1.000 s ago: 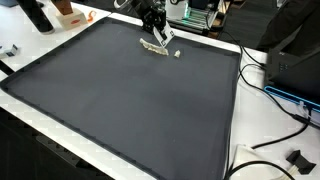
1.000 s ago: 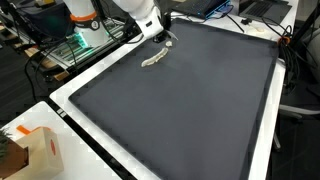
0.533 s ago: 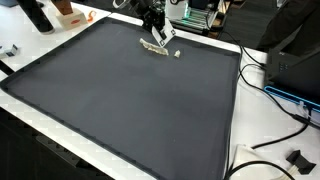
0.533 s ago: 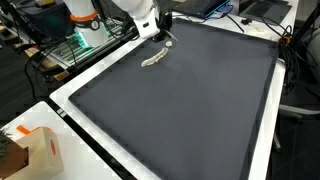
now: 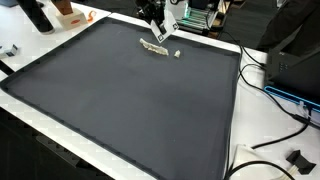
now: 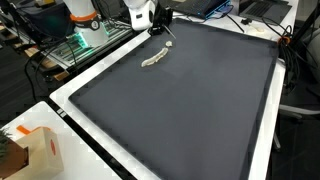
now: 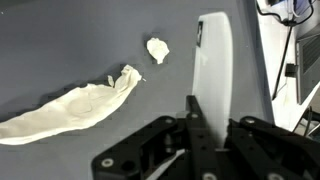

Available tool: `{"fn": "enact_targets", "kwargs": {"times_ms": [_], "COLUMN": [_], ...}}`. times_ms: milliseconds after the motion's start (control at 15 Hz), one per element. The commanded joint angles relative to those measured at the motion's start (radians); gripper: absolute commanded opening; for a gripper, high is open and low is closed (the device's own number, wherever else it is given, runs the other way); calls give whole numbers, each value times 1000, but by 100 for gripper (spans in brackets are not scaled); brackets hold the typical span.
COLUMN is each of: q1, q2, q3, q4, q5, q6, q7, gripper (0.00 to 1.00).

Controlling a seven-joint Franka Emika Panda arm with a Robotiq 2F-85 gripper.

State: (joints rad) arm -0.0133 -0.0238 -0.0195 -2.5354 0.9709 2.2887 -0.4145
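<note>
A dark mat (image 6: 180, 110) covers the white worktop (image 6: 95, 68), with cables and gear crowding its edges. I see my fingers (image 7: 198, 128) hanging over the mat's far edge, clamped tight on a flat white blade (image 7: 214, 70) that points down at the mat. Near its tip lies a crumpled cream strip (image 7: 75, 105), with a small white lump (image 7: 157, 50) just beside that strip. In the wrist view both are clear of the blade.
</note>
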Motion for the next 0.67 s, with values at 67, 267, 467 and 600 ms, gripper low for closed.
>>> {"fn": "enact_targets", "kwargs": {"times_ms": [67,267,467,600], "q1": [8,6,4,3], "q2": [-108,-159,-206,-233], "q3": [18,33,50,62], "q4": [-63,-74,-79,-76], "q5": [-129,-225,-322,-383], "q6": [33,27,16,4], "q7": [247,414,581,678], "gripper": [1,1,1,1]}}
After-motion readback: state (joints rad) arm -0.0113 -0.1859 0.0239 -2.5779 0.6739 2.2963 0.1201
